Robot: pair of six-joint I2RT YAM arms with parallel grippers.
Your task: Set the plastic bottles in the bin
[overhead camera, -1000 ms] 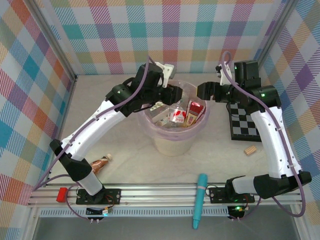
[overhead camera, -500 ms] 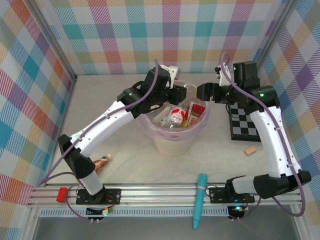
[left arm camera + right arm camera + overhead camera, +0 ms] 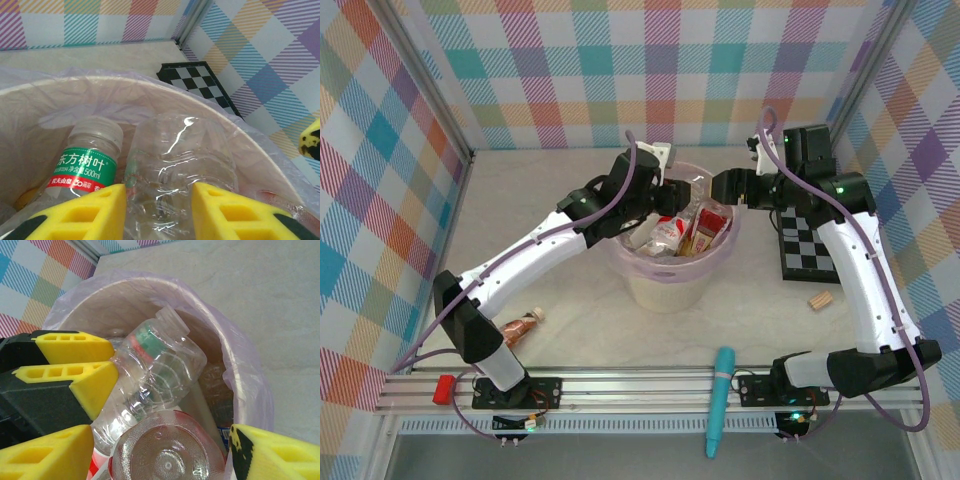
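The bin (image 3: 665,285), a pale bucket lined with a pink bag (image 3: 239,357), stands mid-table and holds several bottles. My left gripper (image 3: 677,189) reaches in over its far rim. Its yellow fingers (image 3: 102,205) are part open at a crumpled clear bottle (image 3: 186,150), which slants across the bin (image 3: 162,362). Beside it lies a white-capped bottle with a green label (image 3: 89,162). My right gripper (image 3: 721,186) hovers open over the bin's right side (image 3: 162,452), above the round base of a red-tinted bottle (image 3: 167,457). A copper-brown bottle (image 3: 520,328) lies on the table by the left arm.
A checkered board (image 3: 808,252) lies right of the bin, with a small wooden cork (image 3: 820,298) in front of it. A teal tube (image 3: 719,402) crosses the front rail, and a red block (image 3: 443,388) sits at the rail's left end. The two grippers are close together over the bin.
My left gripper has come down a little over the bin. The right arm has barely moved.
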